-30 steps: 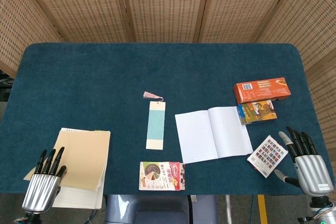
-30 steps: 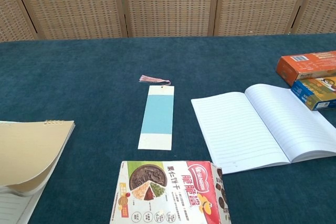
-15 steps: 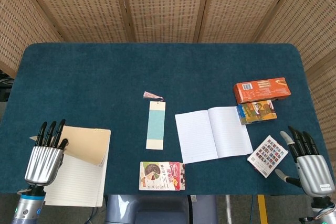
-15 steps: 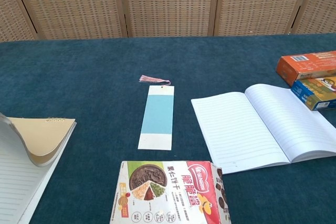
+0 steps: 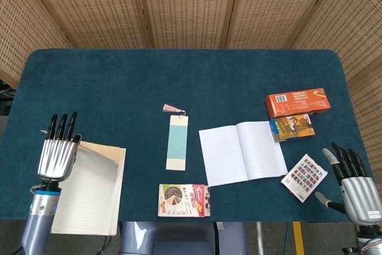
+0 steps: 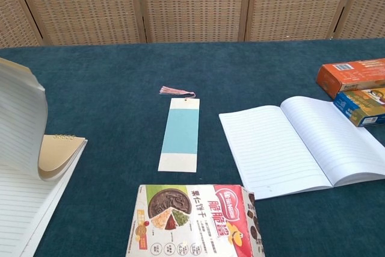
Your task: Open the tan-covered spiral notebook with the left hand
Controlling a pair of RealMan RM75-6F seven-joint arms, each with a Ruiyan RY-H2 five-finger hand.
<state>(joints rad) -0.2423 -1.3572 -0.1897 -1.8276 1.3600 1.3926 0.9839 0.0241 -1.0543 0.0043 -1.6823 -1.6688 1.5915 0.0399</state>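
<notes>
Spiral notebook (image 5: 86,198), at the front left corner of the desk (image 5: 179,76): I am lifting its tan cover (image 6: 57,154) with some pages, curling them up and back toward the spiral at the far edge; lined paper is showing beneath.

Left hand (image 5: 58,153): fingers are pointing away from me along the raised sheet's left side. I cannot tell whether it is pinching the sheet or only propping it.

Right hand (image 5: 356,192): it is hovering off the front right corner, fingers spread, holding nothing.

Also on the desk: bookmark (image 5: 177,141) with a tassel at centre; open exercise book (image 5: 242,152) right of centre; snack packet (image 5: 184,200) at the front edge.

Risk, as I judge it: the curled sheets are springy, so if the fingers slip off they could flop shut. Pulling sideways could drag the notebook over the front edge.
</notes>
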